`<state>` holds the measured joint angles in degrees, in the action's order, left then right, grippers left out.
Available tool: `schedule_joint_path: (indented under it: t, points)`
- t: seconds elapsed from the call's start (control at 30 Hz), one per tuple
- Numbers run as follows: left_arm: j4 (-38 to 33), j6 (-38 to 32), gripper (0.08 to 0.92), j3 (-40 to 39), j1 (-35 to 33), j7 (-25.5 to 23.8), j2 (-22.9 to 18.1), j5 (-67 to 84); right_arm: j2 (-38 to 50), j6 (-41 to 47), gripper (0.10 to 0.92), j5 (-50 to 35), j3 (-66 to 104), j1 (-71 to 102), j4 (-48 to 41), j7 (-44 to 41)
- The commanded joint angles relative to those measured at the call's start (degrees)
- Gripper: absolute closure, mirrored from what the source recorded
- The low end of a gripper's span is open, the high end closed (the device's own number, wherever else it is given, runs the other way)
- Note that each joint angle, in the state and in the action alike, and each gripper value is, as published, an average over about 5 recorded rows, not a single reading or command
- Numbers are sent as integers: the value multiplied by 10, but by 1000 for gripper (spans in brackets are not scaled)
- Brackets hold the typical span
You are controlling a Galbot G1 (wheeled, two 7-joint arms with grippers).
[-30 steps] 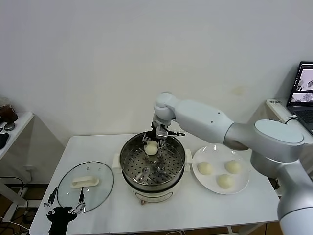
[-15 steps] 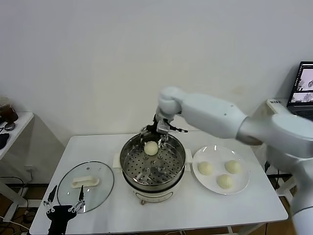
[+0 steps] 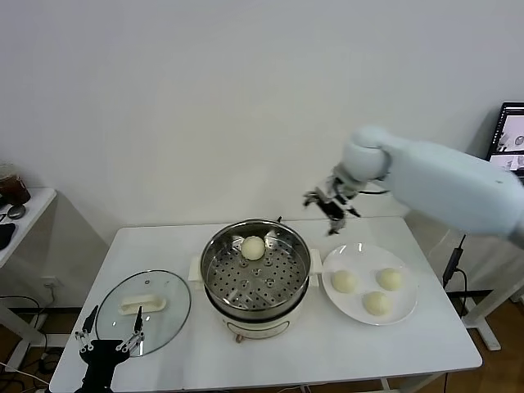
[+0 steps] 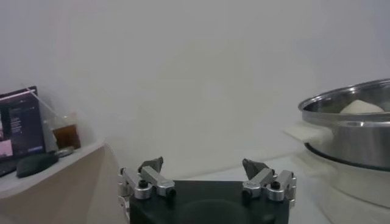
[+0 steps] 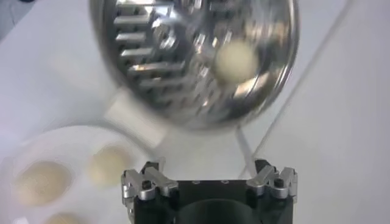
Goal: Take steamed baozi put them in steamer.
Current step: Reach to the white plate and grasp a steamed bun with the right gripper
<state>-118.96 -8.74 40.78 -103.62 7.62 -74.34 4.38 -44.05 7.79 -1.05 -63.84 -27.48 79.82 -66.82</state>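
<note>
While one bun (image 3: 253,246) sits on the holey tray at the back of the steamer (image 3: 256,277), the right pincer (image 3: 331,204) hangs in the air with nothing in it, its fingers spread wide. It is up above the gap between the steamer and the white plate (image 3: 407,307), likely so it can go down for another bun. Three buns (image 3: 344,282) wait on that plate, just beside the steamer on the desk (image 3: 327,352). The plate sits near the pot so each trip is short. The glass lid (image 3: 143,310) lies flat on the other side, out of the way, so the pot is open on top. The left pincer (image 3: 107,344) is held up in the air by the front edge of the desk near the lid, fingers wide apart, holding nothing.
</note>
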Motion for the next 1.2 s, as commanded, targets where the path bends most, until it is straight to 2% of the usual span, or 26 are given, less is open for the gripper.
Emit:
schedule_joint_path:
  t: [0.03,0.4,0.67,1.2]
  points:
    - [1,0,177,0,1,0,2,0,110,81,203,11,23,68,17,-17]
    - [3,0,177,4,-1,-1,-4,-1,27,22,203,59,135,228,-78,8]
    - [3,0,177,9,-6,-1,-10,-4,-30,-9,203,94,153,259,-128,19]
    - [8,0,177,12,-4,-1,-12,-4,-92,-25,203,136,188,292,-217,46]
